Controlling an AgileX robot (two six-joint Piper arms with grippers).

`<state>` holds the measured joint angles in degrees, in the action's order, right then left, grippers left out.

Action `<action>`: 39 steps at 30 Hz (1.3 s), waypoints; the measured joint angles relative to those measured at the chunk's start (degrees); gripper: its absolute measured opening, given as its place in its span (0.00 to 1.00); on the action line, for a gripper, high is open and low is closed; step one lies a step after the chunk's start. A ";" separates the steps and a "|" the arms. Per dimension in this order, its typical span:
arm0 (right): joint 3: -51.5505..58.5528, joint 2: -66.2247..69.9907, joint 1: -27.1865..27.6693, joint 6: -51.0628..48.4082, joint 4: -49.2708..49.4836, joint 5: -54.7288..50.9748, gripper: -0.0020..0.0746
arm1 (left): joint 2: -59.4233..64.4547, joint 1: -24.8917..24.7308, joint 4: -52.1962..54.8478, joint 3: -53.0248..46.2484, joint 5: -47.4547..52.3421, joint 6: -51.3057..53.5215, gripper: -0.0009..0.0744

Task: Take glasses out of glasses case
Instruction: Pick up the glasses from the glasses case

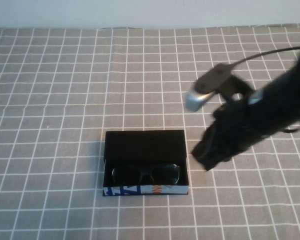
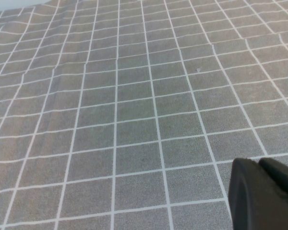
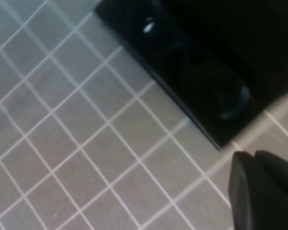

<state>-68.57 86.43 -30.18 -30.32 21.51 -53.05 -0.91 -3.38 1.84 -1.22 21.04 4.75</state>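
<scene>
The glasses case (image 1: pixel 145 139) lies open in the middle of the table, black, with a blue, white and orange strip (image 1: pixel 145 190) on its near edge. The black glasses (image 1: pixel 146 174) lie inside it, by that edge. My right gripper (image 1: pixel 202 156) hangs just right of the case, well above the cloth, shut and empty. In the right wrist view the case (image 3: pixel 240 33) and the glasses (image 3: pixel 201 81) lie just beyond the right gripper (image 3: pixel 256 155). My left gripper (image 2: pixel 259 162) shows only in its own wrist view, shut and empty over bare cloth.
A grey tablecloth with a white grid (image 1: pixel 65 100) covers the whole table. The right arm's black body and cable (image 1: pixel 270 110) reach in from the right edge. A pale wall runs along the far edge.
</scene>
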 joint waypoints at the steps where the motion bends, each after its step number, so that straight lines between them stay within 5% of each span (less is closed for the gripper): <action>1: -1.61 1.37 -1.35 -0.78 -0.47 -0.15 0.00 | 0.00 0.00 0.00 0.00 0.00 0.00 0.01; 8: -10.93 12.28 -8.86 -10.01 -1.77 -2.65 0.03 | 0.00 0.00 0.00 0.00 0.00 0.00 0.01; 20: -20.39 24.55 -10.94 -20.84 -5.99 -5.13 0.39 | 0.00 0.00 0.00 0.00 0.00 0.00 0.01; 39: -21.07 28.47 -11.37 -25.87 -9.83 1.01 0.41 | 0.00 0.00 0.00 0.00 0.00 0.00 0.01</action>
<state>-89.64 114.90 -41.56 -56.19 11.68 -52.04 -0.91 -3.38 1.84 -1.22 21.04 4.75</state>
